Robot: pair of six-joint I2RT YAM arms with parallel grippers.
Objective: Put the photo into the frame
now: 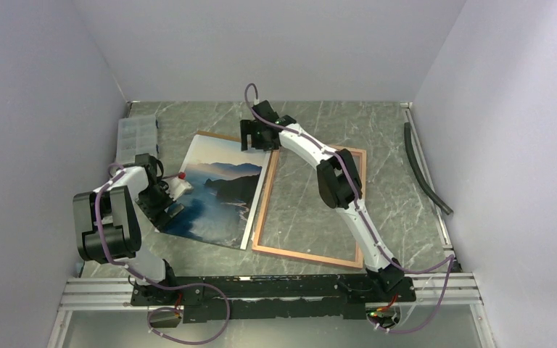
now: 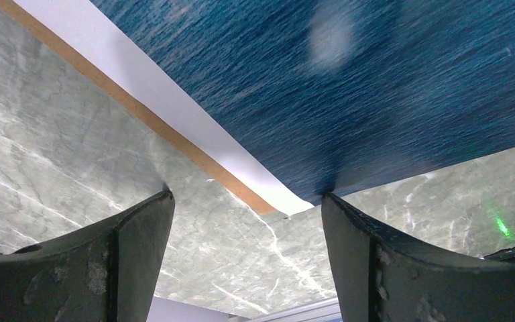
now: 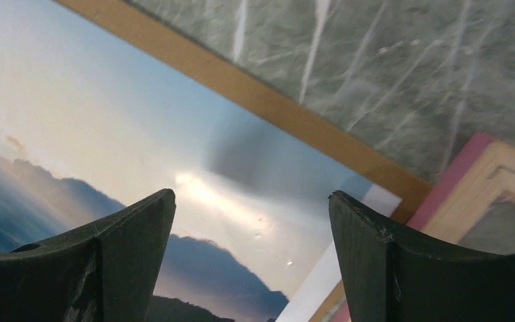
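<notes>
The photo (image 1: 217,192), dark mountains over blue water, lies left of centre on a brown backing board (image 1: 221,135). To its right the frame (image 1: 304,254) lies flat with marble showing through its pane. My left gripper (image 1: 168,210) stands open at the photo's near-left corner. In the left wrist view, the photo (image 2: 349,87) and the board edge (image 2: 141,111) lie just ahead of the open left gripper (image 2: 245,201). My right gripper (image 1: 260,139) hangs open over the photo's far-right corner. In the right wrist view, the right gripper (image 3: 251,194) shows pale sky of the photo (image 3: 141,134) between its fingers, with the frame corner (image 3: 503,178) at right.
A clear plastic organiser box (image 1: 136,138) stands at the far left by the wall. A small white object with a red tip (image 1: 181,183) is fixed to the left wrist. A black hose (image 1: 424,170) runs along the right edge. An aluminium rail (image 1: 261,286) carries the arm bases.
</notes>
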